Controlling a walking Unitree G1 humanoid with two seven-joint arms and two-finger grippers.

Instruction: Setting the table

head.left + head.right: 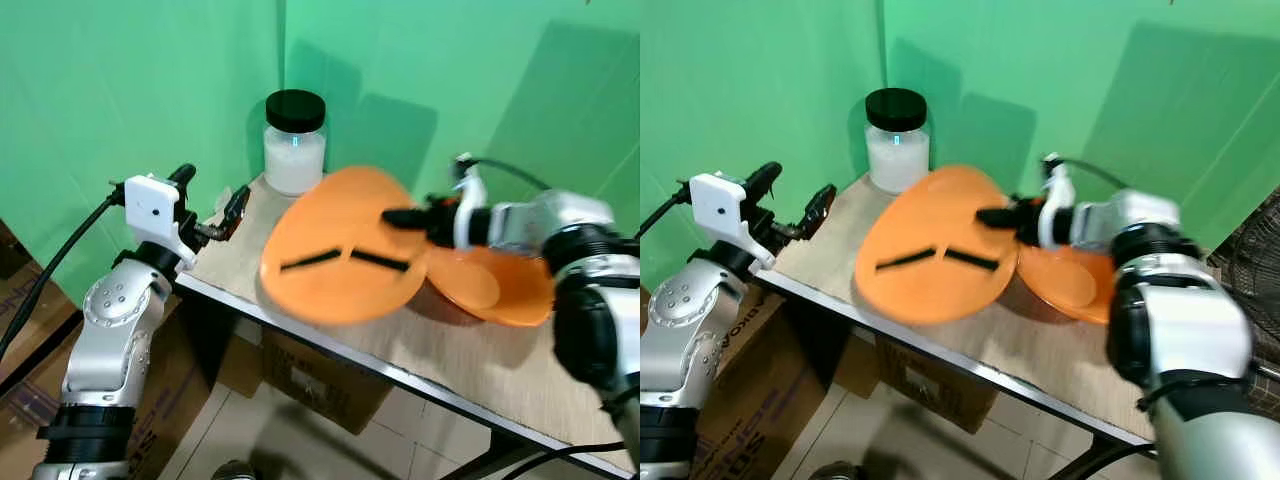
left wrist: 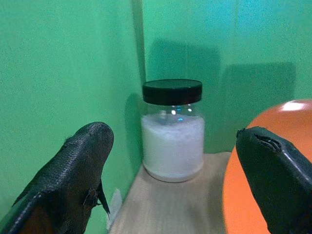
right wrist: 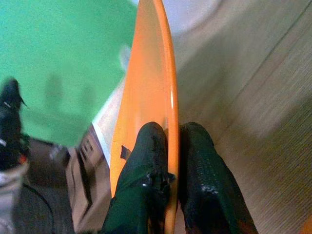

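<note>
Under the desk (image 1: 330,330), near you, cardboard boxes (image 1: 320,385) are sitting on the tiled floor (image 1: 250,430). Your left gripper (image 1: 212,203) is hovering at the desk's left corner, fingers (image 2: 68,180) spread open and gripping nothing, pointing toward the jar (image 1: 295,142). On the light wood desk, your right gripper (image 1: 1002,215) is reaching in from the right and pinching the rim of an orange plate (image 1: 340,245); in the right wrist view its two black fingers (image 3: 146,175) are closing on either side of the plate's thin edge. You're holding the plate tilted, its far edge lifted, its near edge low over the desk near the front edge. Two dark strips (image 1: 345,258) are showing on the plate's face. A second orange plate (image 1: 500,285) is lying flat on the desk just behind and right of the held one, partly under your right wrist. Farther back, the clear jar with black lid and white contents is standing upright in the back left corner, close to the green backdrop (image 1: 400,60).
</note>
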